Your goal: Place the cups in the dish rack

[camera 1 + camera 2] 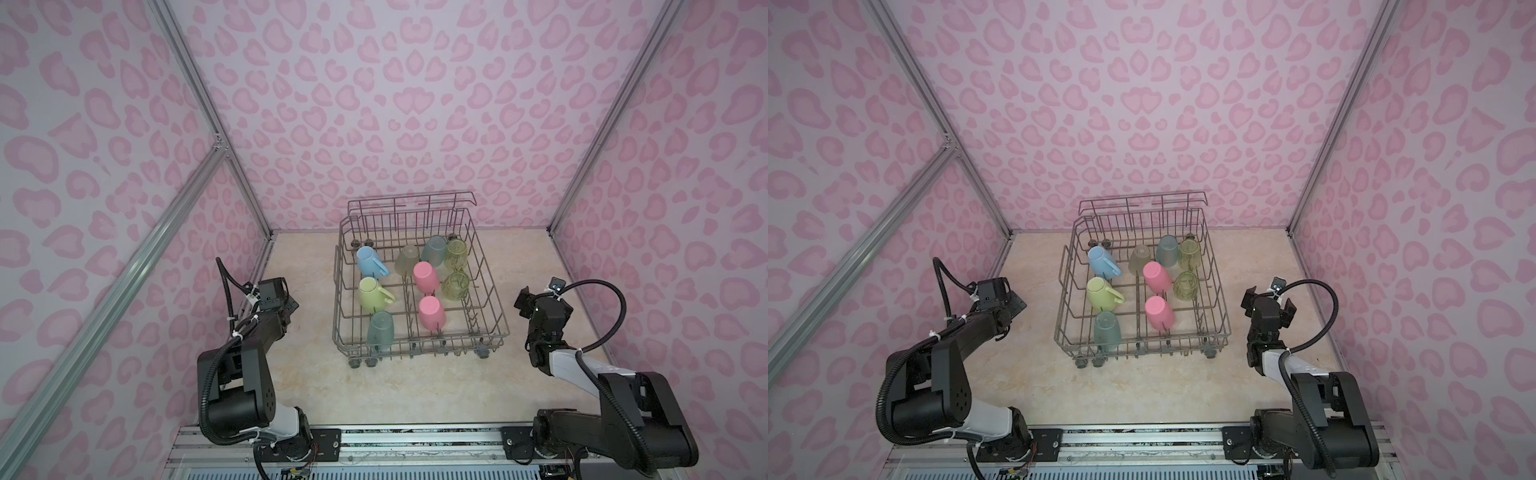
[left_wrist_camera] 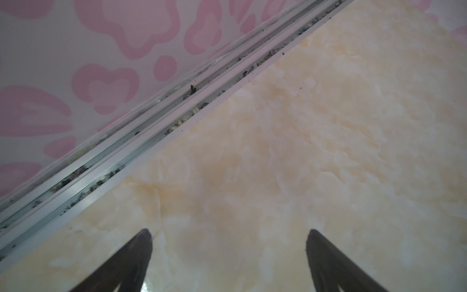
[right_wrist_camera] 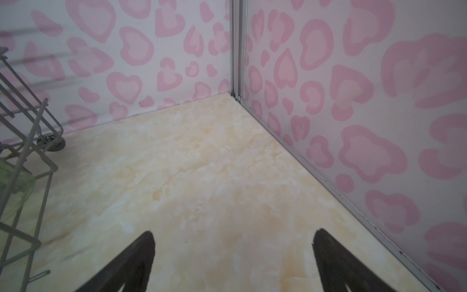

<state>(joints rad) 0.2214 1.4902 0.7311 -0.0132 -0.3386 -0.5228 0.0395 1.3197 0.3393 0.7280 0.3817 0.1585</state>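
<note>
On the cream marbled table point(image 1: 415, 395), in both top views, stands the dish rack point(image 1: 399, 232), a grey-brown wire basket with small wheels and a taller back rail. All nine cups point(image 1: 1158, 313) sit inside it, tipped mouth-down on the tines: a light-blue mug point(image 1: 370, 262), a pale-yellow mug point(image 1: 372, 295), two pink tumblers point(image 1: 427, 277), two lime-green cups point(image 1: 456, 254), two teal cups point(image 1: 380, 330) and one beige cup point(image 1: 407, 259). The left gripper point(image 1: 292, 305) and right gripper point(image 1: 1268, 304) hang at either side, well apart from the rack.

From the left wrist view, the left gripper's black fingers point(image 2: 136, 252) are spread wide over bare table, holding nothing.

From the right wrist view, the right gripper is equally wide and empty; one rack corner shows at the edge.
</note>
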